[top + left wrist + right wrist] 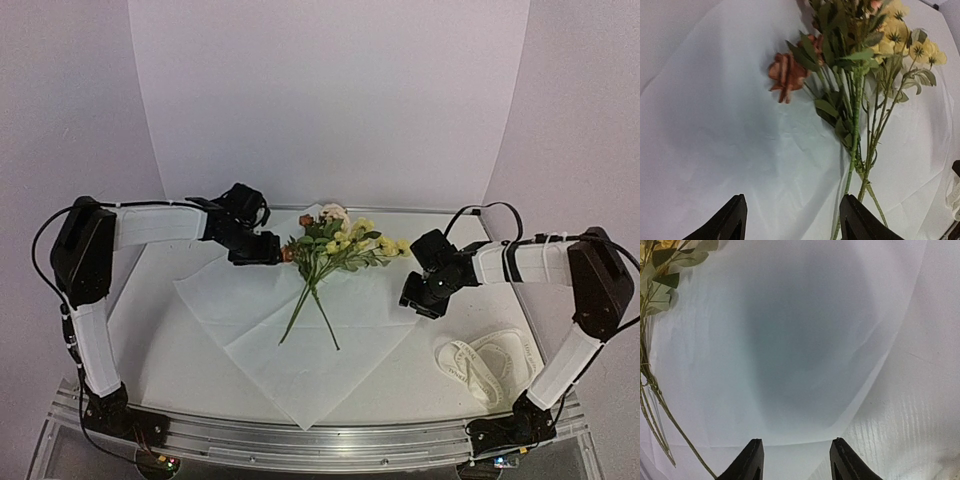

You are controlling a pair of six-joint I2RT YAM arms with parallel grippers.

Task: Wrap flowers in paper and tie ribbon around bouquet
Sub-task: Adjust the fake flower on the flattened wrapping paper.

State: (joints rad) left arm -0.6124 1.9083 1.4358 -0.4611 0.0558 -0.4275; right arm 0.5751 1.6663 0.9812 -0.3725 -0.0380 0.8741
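Note:
The paper [300,370] lies spread flat like a diamond on the table. The flowers [340,245] rest on its far half, blossoms away from me and stems [312,310] pointing toward the middle. My left gripper [272,250] hovers just left of the blossoms. Its jaws are open over the paper [715,125] with nothing between them [792,199], and the flowers [855,75] are ahead to the right. My right gripper [415,300] hangs open [797,441] over the paper's right edge [790,340]. The flowers [655,270] show at that view's left. The ribbon [480,362] lies looped at the right.
The white table [140,320] ends at a metal rail [320,440] along the near edge. A curved white backdrop [330,100] closes the far side. Bare tabletop [920,405] shows to the right of the paper's edge.

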